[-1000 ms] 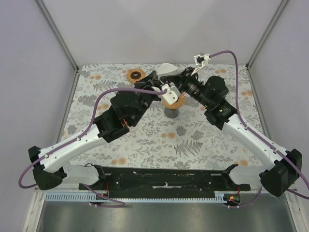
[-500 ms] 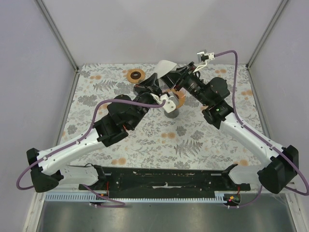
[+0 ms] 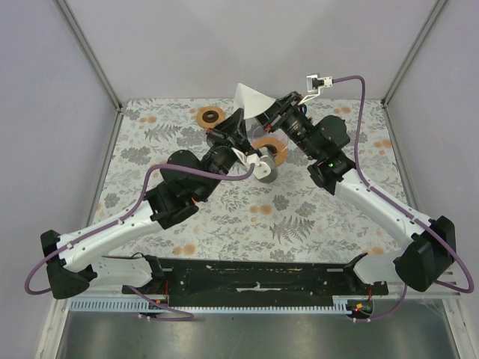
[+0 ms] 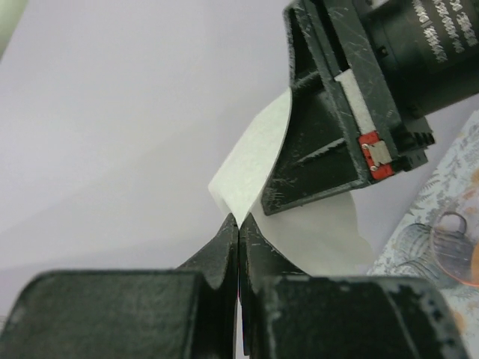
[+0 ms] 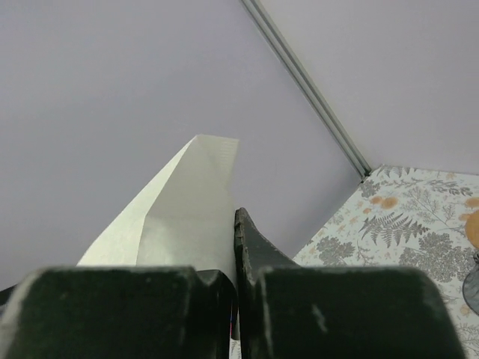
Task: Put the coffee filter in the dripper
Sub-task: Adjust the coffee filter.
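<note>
The white paper coffee filter [image 3: 250,97] hangs in the air over the back of the table, pinched from both sides. My left gripper [image 3: 242,120] is shut on its lower corner, with the paper [image 4: 253,157] rising from my closed tips [image 4: 238,221]. My right gripper [image 3: 265,114] is shut on the other side, and the filter [image 5: 187,213] stands out of my jaws [image 5: 234,224] as a folded fan. The orange dripper [image 3: 272,148] with a dark centre sits just below and in front of the filter, on a dark grey base [image 3: 263,171].
A smaller orange ring [image 3: 210,115] lies on the floral tablecloth [image 3: 299,217] at the back left. Purple walls close the back and sides. Both arms cross over the table's middle, with purple cables looping above them.
Both grippers have lifted the filter up and toward the back wall. The filter now shows as a taller, more spread white cone, and the dripper below is uncovered.
</note>
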Controlling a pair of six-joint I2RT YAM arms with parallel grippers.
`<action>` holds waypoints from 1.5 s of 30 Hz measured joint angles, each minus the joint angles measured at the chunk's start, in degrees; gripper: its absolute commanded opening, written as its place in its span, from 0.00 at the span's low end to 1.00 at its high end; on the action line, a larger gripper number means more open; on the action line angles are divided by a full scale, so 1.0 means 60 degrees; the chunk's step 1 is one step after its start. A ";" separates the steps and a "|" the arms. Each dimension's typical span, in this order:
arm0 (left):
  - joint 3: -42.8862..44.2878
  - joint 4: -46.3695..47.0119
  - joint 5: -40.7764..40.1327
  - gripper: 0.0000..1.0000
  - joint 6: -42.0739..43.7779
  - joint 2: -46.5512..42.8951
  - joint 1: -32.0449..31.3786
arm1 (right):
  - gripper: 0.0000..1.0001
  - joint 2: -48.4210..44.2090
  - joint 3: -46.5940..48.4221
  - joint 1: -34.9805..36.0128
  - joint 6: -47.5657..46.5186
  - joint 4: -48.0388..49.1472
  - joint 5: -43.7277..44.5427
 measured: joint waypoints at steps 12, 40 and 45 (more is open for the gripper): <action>-0.0040 0.0681 0.0226 0.06 0.0874 0.0004 0.0004 | 0.00 0.0000 0.0036 0.0062 -0.0226 -0.0280 0.0663; 0.4856 -0.5876 -0.1111 0.02 -0.1668 0.2382 0.0280 | 0.00 -0.0401 0.0532 0.0076 -0.1654 -0.2004 0.0758; 0.5071 -0.5737 -0.1333 0.02 -0.1679 0.2470 0.0280 | 0.11 -0.0525 0.0532 0.0040 -0.1810 -0.2036 0.1031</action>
